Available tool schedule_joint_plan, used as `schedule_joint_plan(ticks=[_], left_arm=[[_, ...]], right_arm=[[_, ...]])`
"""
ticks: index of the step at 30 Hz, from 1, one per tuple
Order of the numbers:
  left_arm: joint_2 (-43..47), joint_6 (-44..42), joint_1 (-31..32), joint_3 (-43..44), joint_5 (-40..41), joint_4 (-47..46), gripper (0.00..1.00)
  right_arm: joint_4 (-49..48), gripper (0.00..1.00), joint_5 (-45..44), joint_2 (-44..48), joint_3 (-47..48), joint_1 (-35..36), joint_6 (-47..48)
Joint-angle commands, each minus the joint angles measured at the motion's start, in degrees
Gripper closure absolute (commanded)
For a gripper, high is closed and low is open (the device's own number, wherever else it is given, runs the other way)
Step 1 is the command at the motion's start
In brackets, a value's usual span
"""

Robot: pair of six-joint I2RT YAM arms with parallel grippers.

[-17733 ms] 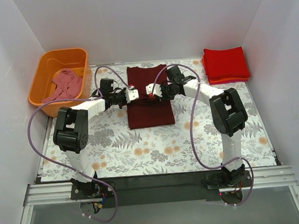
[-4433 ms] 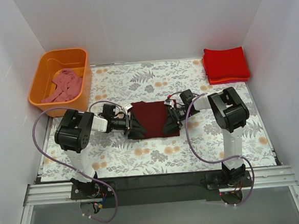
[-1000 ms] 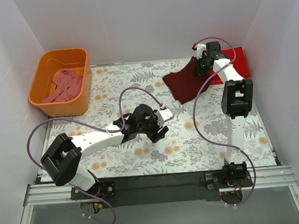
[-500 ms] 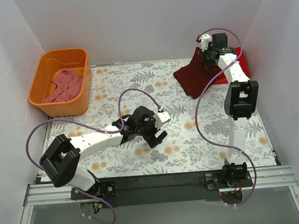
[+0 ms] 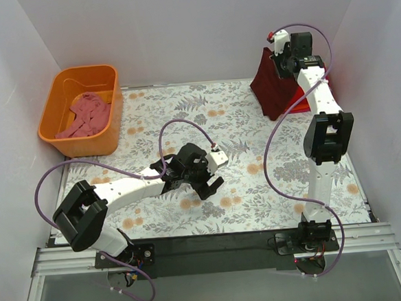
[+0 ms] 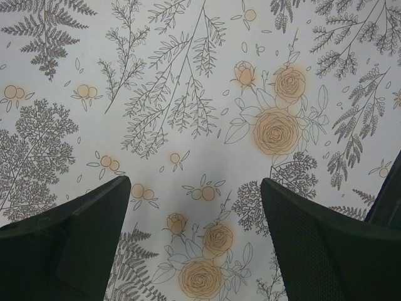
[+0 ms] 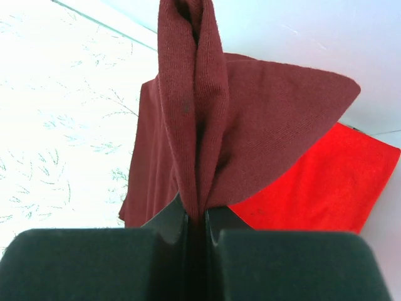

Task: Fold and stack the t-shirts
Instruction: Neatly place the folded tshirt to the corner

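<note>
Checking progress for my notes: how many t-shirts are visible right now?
3: the maroon shirt hanging from the right gripper, a red shirt beneath it, the pink shirt in the orange tub. More red may be stacked unseen.

Under your left gripper (image 6: 194, 185) there is only the flat floral-printed table cover (image 6: 188, 94). It shows bare between the wide-spread fingers and on every side of them, so you can pass down, forward or sideways. The arm's own purple cable (image 5: 183, 119) arches just behind the gripper. The orange plastic tub (image 5: 85, 69), with a crumpled dusty pink t-shirt (image 5: 86, 114) inside, stands well off to its far left.

Your right gripper (image 7: 196, 216) has little room. The white back wall (image 5: 199, 33) is just beyond it and the white side wall (image 5: 381, 76) is near on its right. The dark maroon cotton t-shirt (image 7: 250, 113) pinched in its jaws hangs below it, draping over the stack of folded bright red t-shirts (image 7: 313, 188). To its left the cover lies open.
</note>
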State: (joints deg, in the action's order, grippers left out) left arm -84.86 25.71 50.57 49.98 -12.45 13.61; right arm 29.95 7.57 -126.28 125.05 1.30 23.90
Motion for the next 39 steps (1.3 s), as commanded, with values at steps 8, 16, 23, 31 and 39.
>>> schedule_joint_plan(ticks=[8,16,23,31,39], left_arm=[[2.68,-0.31,-0.29,1.0,0.67,0.9,0.15],[2.94,-0.58,-0.29,1.09,0.58,0.98,0.14],[2.77,-0.93,-0.29,1.35,-0.21,0.98,0.12],[2.24,-1.37,-0.29,1.35,-0.21,1.34,0.12],[1.45,-1.63,-0.29,1.53,0.14,1.51,0.11]], right_arm=[[-3.76,0.99,-0.37,6.13,4.23,-0.07,-1.4],[-4.82,0.99,0.25,7.98,4.67,-0.07,-1.66],[-5.7,0.99,0.69,8.77,5.37,-0.07,-2.98],[-6.31,0.99,0.07,7.8,4.76,-0.6,-2.28],[-7.02,0.99,-0.45,5.61,3.97,-2.36,-2.37]])
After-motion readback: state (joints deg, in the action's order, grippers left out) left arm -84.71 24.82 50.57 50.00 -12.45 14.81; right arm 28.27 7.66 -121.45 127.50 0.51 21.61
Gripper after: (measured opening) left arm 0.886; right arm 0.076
